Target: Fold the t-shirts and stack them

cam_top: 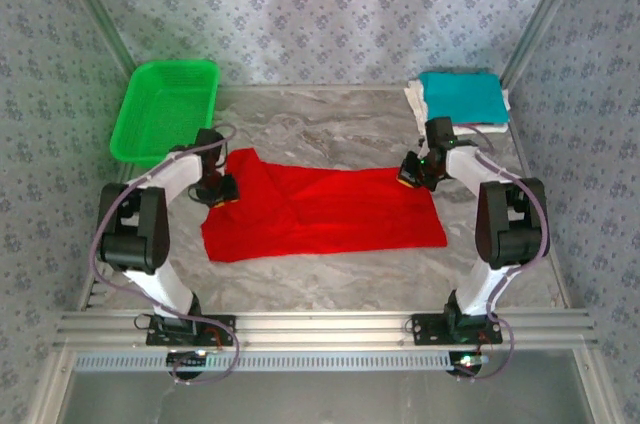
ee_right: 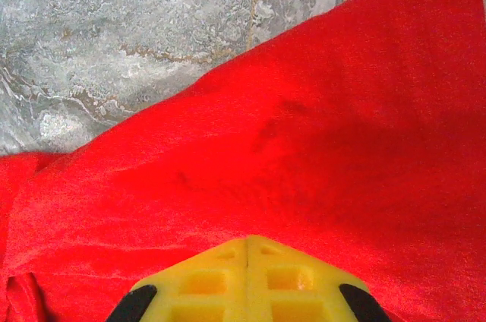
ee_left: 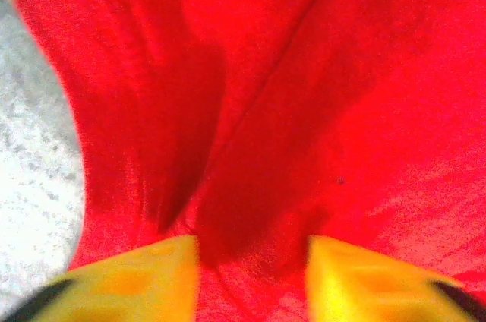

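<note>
Lab test cell: patterned backdrop walls (cam_top: 330,4)

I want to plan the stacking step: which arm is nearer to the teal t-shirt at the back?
Right. The right gripper sits just in front of the teal t-shirt; the left gripper is far across the table, near the green basket.

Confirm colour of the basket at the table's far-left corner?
Bright green mesh basket, clearest in the top external view.
</note>
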Available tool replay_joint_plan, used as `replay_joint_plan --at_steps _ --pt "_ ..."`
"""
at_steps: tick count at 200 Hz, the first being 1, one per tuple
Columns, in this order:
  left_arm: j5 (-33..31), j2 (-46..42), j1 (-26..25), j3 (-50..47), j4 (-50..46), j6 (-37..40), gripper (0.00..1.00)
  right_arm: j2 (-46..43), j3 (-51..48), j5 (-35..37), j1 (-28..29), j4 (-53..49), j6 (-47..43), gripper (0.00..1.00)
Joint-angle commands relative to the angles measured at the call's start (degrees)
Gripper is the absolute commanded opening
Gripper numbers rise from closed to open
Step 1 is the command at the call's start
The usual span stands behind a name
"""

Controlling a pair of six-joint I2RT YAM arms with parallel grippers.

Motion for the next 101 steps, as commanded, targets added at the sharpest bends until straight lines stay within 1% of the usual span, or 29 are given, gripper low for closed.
replay_joint_plan --at_steps 1,5,18,25,52,101 --pt "-1.1 -1.38 -0.35 0.12 0.51 0.21 0.03 1.41 -1.54 -0.08 -1.01 0.39 0.34 0.0" --pt "-1.37 -1.88 -0.4 0.09 0.32 0.22 0.0 1.58 -1.89 -0.02 -1.18 0.77 0.49 0.0" --pt "-2.47 -3.95 -0.34 -0.14 0.03 -0.09 0.0 2.43 -2.66 0.16 -1.64 1.38 0.93 0.0" --pt "-2.94 -5.25 -0.35 -0.19 -2.02 -0.25 0.0 3.0 -3.08 0.16 -2.08 1.61 1.25 0.0" --pt "-2.95 -10.53 -0.68 -0.27 -5.39 -1.9 0.0 4.48 -4.63 0.35 -3.49 3.82 2.49 0.0" --pt "-3.1 -15.53 -3.97 0.68 -12.8 -4.39 0.0 6.85 -4.23 0.12 -4.77 4.87 2.61 0.0"
